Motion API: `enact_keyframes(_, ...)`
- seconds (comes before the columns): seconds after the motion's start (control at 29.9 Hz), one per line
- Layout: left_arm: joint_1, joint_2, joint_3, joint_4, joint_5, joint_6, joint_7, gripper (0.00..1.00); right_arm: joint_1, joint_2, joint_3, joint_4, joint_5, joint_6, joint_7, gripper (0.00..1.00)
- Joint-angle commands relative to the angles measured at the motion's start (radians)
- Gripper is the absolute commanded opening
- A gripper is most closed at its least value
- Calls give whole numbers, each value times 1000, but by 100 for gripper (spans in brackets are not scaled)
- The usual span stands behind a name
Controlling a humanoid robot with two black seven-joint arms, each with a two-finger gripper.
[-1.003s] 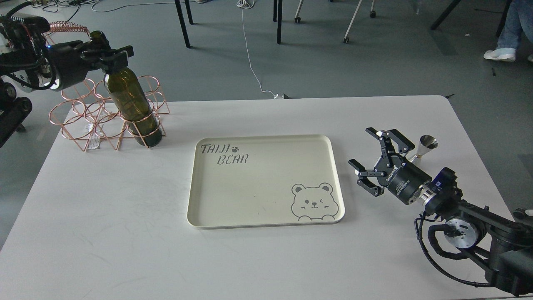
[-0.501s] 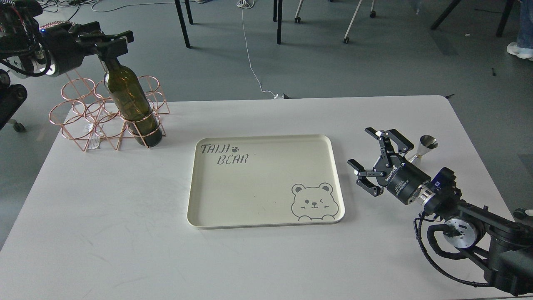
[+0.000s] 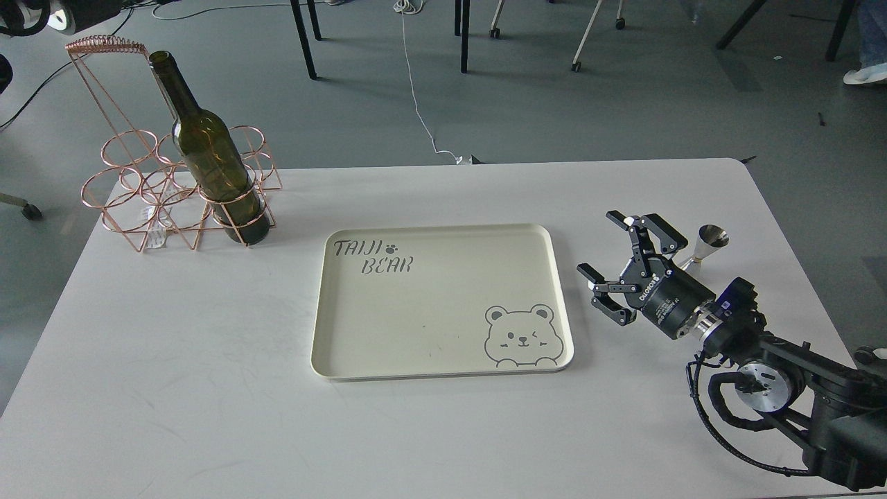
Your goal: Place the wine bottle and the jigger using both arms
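1. The tall dark green glass wine bottle [image 3: 211, 156] is seen standing in a ring of the copper wire rack [image 3: 149, 201], at the back left of the white table [image 3: 173, 360]. It leans a little and nothing is holding it.
2. The left gripper is not seen, so it cannot be told if it is spread or pressed together.
3. The right gripper [image 3: 617, 267] is held just above the table with its fingers spread wide, and nothing is pinched in it.
4. The small shiny silver jigger [image 3: 708, 242] is seen standing just behind the right gripper, near the table's right edge.
5. The bottle step looks done. The jigger step seems to be next.
6. For that, the spread fingers must be brought around the jigger's thin middle and closed softly. It is small and can be knocked over.
7. The cream tray with a bear drawing [image 3: 443, 364] has nothing on it.
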Motion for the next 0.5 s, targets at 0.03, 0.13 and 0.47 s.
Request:
enact_keyframes(0.03,14,15,5,-170,-353,3,0,97,7,6,7,2,2,0,0,98)
enact_keyframes(0.13,62,12,-1,-237,-572,2,0,98,7,21,33,2,2,0,0,98)
enact_keyframes(0.47,463,-100,-180,-380,-859,2,0,98,9,57,117,-1,9,0,0,98)
